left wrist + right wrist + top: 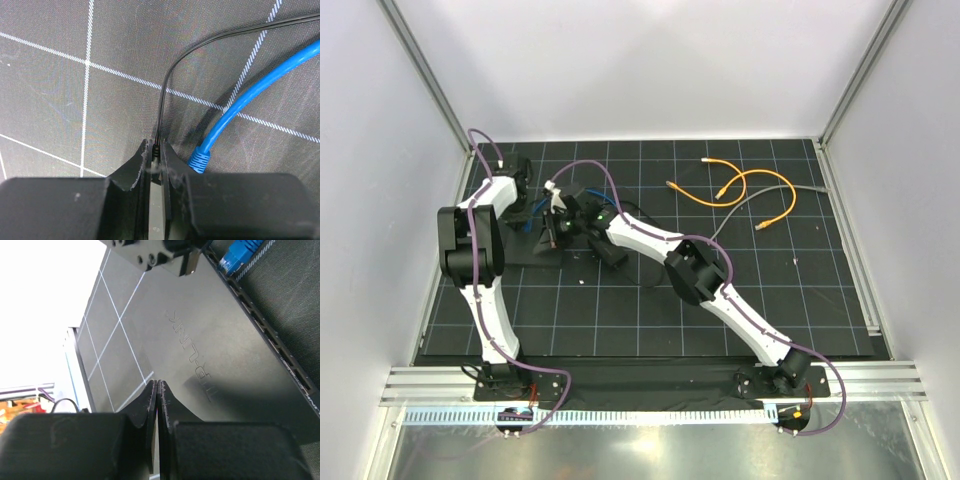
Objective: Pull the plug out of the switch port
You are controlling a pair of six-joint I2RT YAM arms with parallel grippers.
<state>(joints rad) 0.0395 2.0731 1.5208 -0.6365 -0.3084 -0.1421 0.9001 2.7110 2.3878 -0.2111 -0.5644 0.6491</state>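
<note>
Jaws: left jaws are closed down to a sliver on the thin black cord [169, 82], which runs straight into the gap between the tips. Right jaws are clenched tip to tip with nothing between them. They are held at the left edge of the switch [200, 340] as seen from the right wrist. Contact with it cannot be told.

Switch is laid flat on the black grid mat [50, 100] in the far-left part of the surface, embossed TP-LINK lettering up. Its port row is seen along the right-hand edge in the right wrist view. Blue plug [239, 252] is located at the far end of that row. Whether it is fully seated cannot be told.

In the left wrist view the blue plug is seen just beside the left jaws, on their right, with its lower end hidden behind the finger body. Blue cable [260, 85] is arced up and away to the right. Cord and blue cable are seen apart, not crossed near the tips.

Room: both arms are crowded together over the switch, close to the left wall [380, 150] and the mat's left edge, so little clearance is available there. Centre and right of the mat are open. Orange cables [740, 188] are looped at the far right, well apart from the switch.
</note>
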